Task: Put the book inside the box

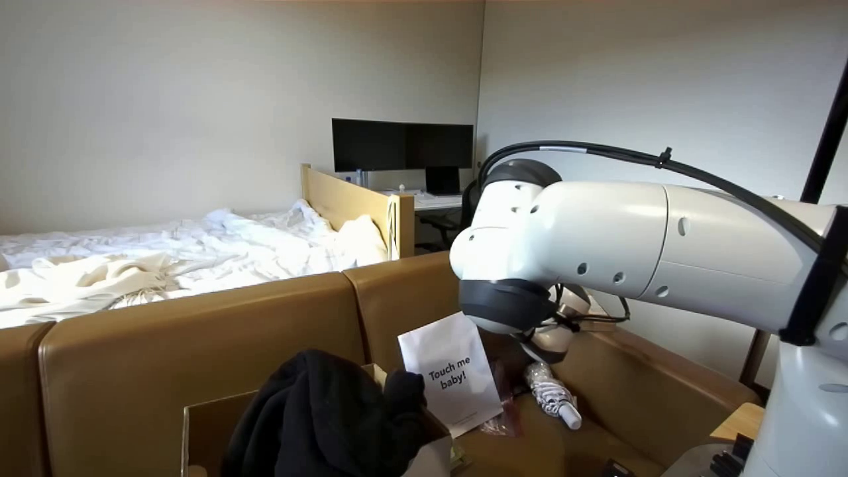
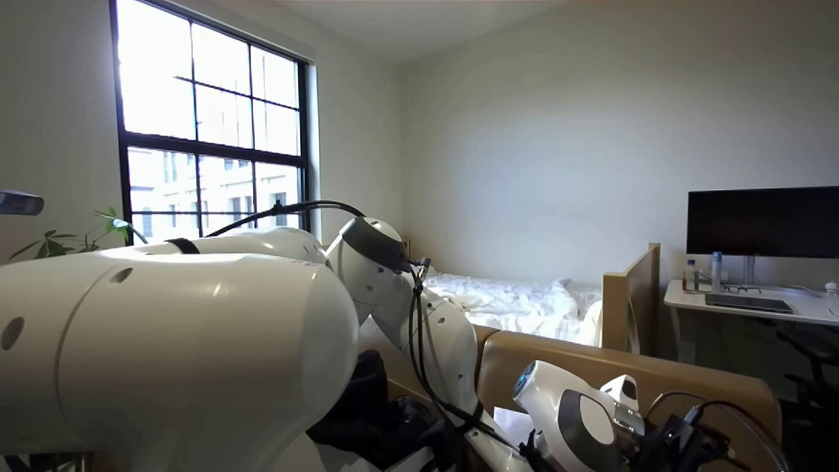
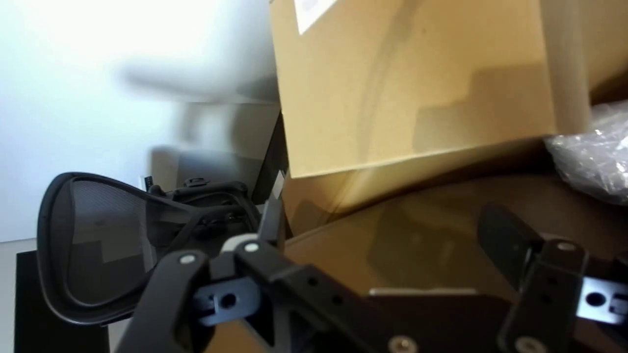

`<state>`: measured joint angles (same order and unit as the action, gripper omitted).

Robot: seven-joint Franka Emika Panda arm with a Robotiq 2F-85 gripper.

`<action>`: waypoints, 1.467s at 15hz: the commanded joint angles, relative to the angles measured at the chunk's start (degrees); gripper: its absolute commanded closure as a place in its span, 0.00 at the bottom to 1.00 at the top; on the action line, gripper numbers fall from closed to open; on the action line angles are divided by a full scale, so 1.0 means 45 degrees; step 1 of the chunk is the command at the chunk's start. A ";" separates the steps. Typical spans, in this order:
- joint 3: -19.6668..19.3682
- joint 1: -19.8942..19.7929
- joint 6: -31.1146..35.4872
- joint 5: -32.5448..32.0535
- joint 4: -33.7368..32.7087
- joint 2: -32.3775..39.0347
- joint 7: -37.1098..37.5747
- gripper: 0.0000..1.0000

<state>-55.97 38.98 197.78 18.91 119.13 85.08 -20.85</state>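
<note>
A brown cardboard box [image 1: 215,427] is partly visible along the bottom of an exterior view, with black cloth [image 1: 331,417] heaped in and over it. In the wrist view, a tan rectangular thing [image 3: 417,88] with a white patch at its upper left fills the upper middle; I cannot tell whether it is the book. Below its lower edge, my gripper [image 3: 387,228] stands open, its fingers [image 3: 505,240] wide apart and only sofa surface visible between them. The fingertips are hidden behind the wrist in an exterior view.
A white printed sheet [image 1: 450,374] leans on the sofa [image 1: 212,351] beside the box. A wrapped, patterned white thing [image 1: 553,395] lies on the seat; clear plastic wrap [image 3: 596,157] shows at the right of the wrist view. A black mesh chair [image 3: 108,245] stands beyond the sofa.
</note>
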 commanded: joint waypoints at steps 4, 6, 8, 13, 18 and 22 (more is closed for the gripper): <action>-0.0092 -0.0507 0.0142 -0.0065 0.0599 -0.0003 -0.0734 0.00; 0.0188 -0.0672 0.0142 -0.0342 0.0608 0.0001 -0.0564 0.00; 0.0429 -0.0780 0.0139 -0.0669 0.0481 0.0004 -0.0228 0.00; 0.0325 -0.0953 0.0135 -0.0566 0.0084 0.0000 0.0308 0.00; -0.0152 -0.1429 0.0121 -0.0992 -0.0447 -0.0120 0.1405 0.00; 0.0169 -0.1622 0.0001 -0.1658 -0.0536 -0.1523 0.1660 0.00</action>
<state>-56.20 32.66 197.81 15.64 116.47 83.82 -15.53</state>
